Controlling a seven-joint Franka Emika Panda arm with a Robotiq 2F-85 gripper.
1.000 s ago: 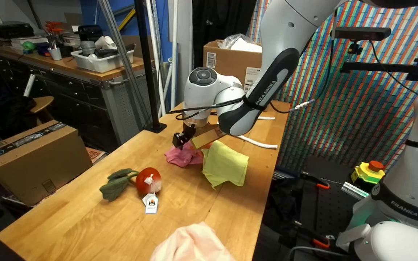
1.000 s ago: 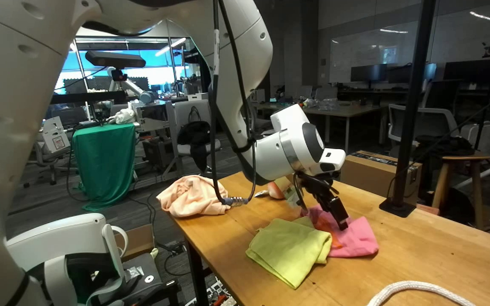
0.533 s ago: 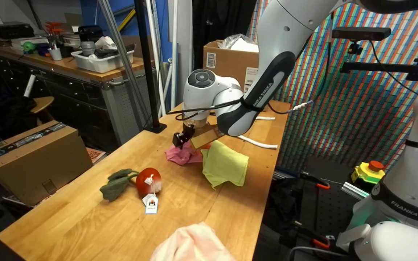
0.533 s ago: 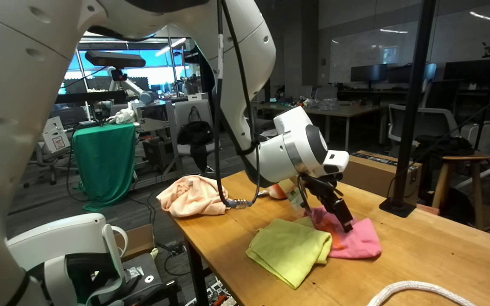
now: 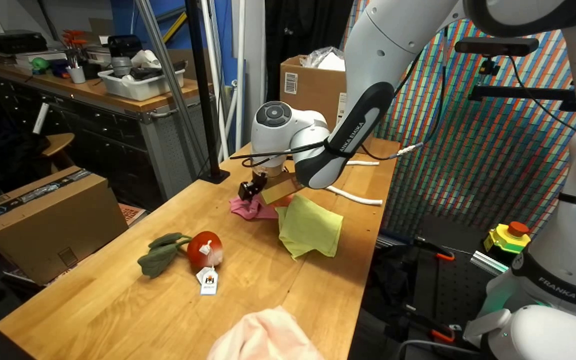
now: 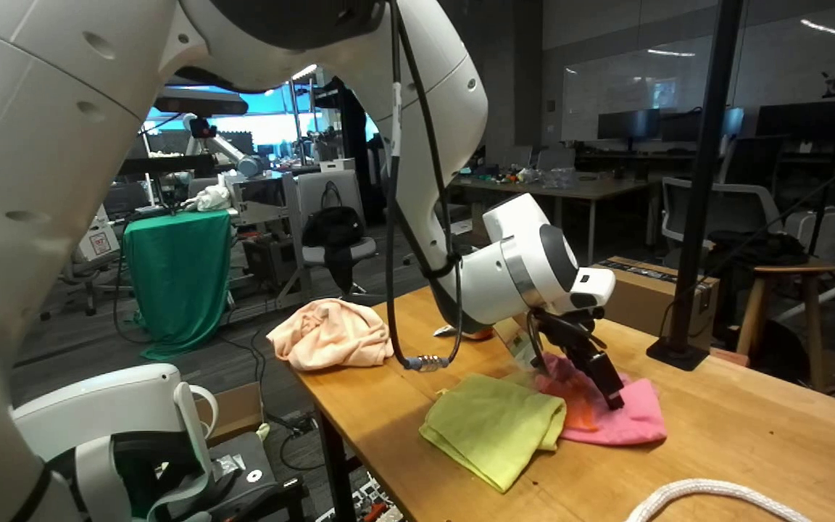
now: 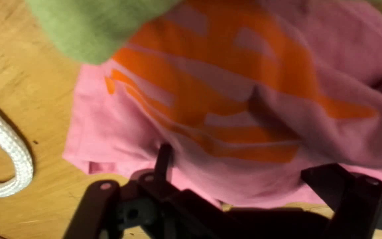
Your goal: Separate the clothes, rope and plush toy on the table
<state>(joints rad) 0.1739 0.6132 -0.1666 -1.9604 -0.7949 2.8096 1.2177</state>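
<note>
My gripper [image 7: 235,162] points down onto a pink cloth with an orange print [image 7: 111,139]. Its two fingers are wide apart and their tips press into the cloth's folds. In the exterior views the gripper [image 6: 613,402] stands on this pink cloth [image 5: 252,210]. A yellow-green cloth [image 6: 493,428] lies against it and overlaps its edge, also in the wrist view [image 7: 95,30]. A white rope [image 6: 707,487] curves nearby and shows in the wrist view [image 7: 22,156]. A red-and-white plush toy [image 5: 205,250] with green leaves lies apart. A peach cloth [image 6: 330,337] lies at the table's end.
The wooden table [image 5: 133,300] has a black post [image 6: 678,355] standing at its edge, close to the gripper. A cardboard box [image 5: 313,90] stands at the table's far end. Another box [image 5: 50,222] is on the floor. The arm's cable [image 6: 428,362] hangs low over the table.
The arm has moved toward the post side and the rope end. The pink cloth has slid along with the fingers, away from the plush toy. The other things have not moved.
</note>
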